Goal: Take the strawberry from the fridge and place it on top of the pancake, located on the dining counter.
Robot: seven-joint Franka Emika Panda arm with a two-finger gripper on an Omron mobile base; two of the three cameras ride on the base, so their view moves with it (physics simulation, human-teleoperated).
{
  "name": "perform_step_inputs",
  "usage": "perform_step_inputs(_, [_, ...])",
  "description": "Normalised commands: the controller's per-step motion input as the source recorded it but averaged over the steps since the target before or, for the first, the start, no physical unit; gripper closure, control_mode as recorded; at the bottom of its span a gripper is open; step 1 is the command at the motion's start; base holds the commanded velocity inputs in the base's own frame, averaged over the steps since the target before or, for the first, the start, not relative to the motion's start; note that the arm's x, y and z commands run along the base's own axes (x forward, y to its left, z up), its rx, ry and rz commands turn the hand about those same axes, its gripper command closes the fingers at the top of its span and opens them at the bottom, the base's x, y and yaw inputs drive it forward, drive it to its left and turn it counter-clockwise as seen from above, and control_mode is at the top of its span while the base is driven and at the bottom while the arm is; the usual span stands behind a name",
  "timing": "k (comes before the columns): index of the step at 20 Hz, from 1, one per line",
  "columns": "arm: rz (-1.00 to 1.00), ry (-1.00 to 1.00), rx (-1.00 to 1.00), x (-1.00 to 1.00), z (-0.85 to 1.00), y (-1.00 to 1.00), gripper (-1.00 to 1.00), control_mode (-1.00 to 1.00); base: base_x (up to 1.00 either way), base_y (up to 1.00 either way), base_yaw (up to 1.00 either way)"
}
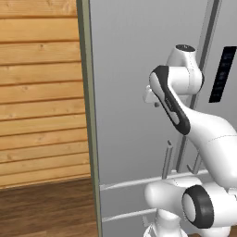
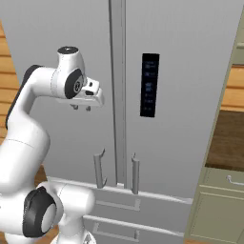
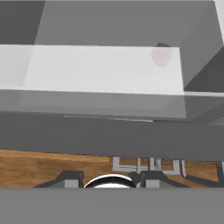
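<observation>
White arm bending up at the elbow before the closed fridge (image 2: 162, 143), gripper (image 2: 81, 107) pointing down beside the left door, jaw gap unclear, strawberry (image 3: 161, 56) showing faintly on a pale shelf (image 3: 87, 70)

The fridge (image 2: 181, 95) has a smooth, matt grey brushed-metal skin, with satin metal door handles (image 2: 99, 169) and a glossy black control panel (image 2: 149, 86). Left of it, the wall (image 1: 41, 92) is pale, grainy wood planking, the floor (image 1: 46, 208) darker polished wood.
</observation>
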Motion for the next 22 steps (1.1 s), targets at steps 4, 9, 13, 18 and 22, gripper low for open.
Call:
perform_step_inputs(4, [0.0,0.0,-0.02,-0.19,-0.11,0.0,-1.0,-1.0,0.0,0.0,0.0])
perform_step_inputs(9, [-0.04,-0.1,-0.11,-0.65,-0.41,0.0,-1.0,-1.0,0.0,0.0,0.0])
perform_step_inputs(13, [-0.07,-0.06,-0.02,-0.42,-0.27,-0.04,-1.0,-1.0,0.0,0.0,0.0])
perform_step_inputs(18, [-0.01,0.01,0.0,-0.1,-0.09,0.0,-1.0,1.0,-0.11,-0.04,-0.01])
perform_step_inputs(22, [0.0,0.0,0.0,0.0,0.0,0.0,-1.0,1.0,-0.4,-0.38,-0.03])
